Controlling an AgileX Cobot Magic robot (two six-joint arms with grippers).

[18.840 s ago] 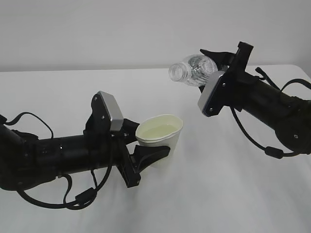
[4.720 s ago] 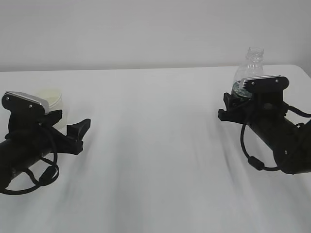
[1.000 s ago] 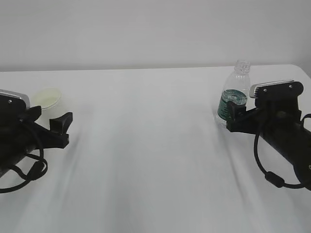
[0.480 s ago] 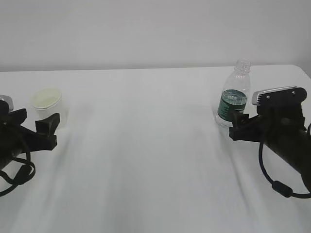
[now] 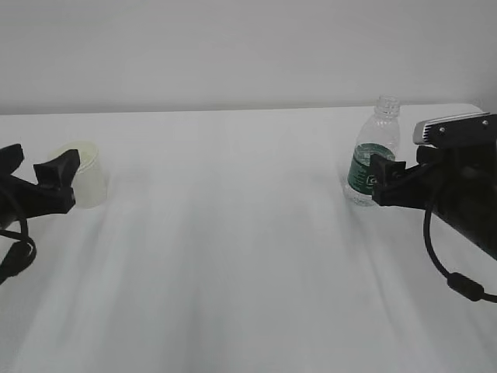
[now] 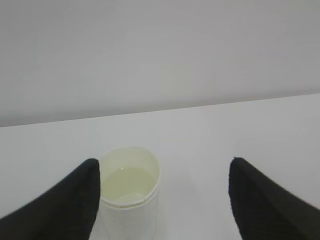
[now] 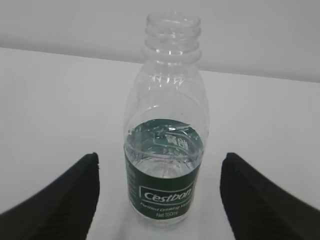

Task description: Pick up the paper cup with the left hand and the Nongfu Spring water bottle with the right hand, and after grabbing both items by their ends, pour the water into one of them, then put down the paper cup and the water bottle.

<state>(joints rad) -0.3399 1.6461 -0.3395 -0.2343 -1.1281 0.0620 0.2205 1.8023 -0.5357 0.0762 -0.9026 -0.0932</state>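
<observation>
The white paper cup stands upright on the table at the far left, with pale water inside. My left gripper is open just left of it. In the left wrist view the left gripper is spread wide, and the cup sits right beside its left finger, not held. The uncapped Cestbon water bottle stands upright at the right with some water left in it. My right gripper is open beside it. In the right wrist view the bottle stands beyond the open right gripper, untouched.
A white table spreads between the two arms, with a plain pale wall behind its back edge. The right arm's black cable loops down near the table at the right edge.
Both arms have drawn back outward, the left one leftward and the right one rightward. The cup and bottle stay standing where they were, now further clear of the open fingers.
</observation>
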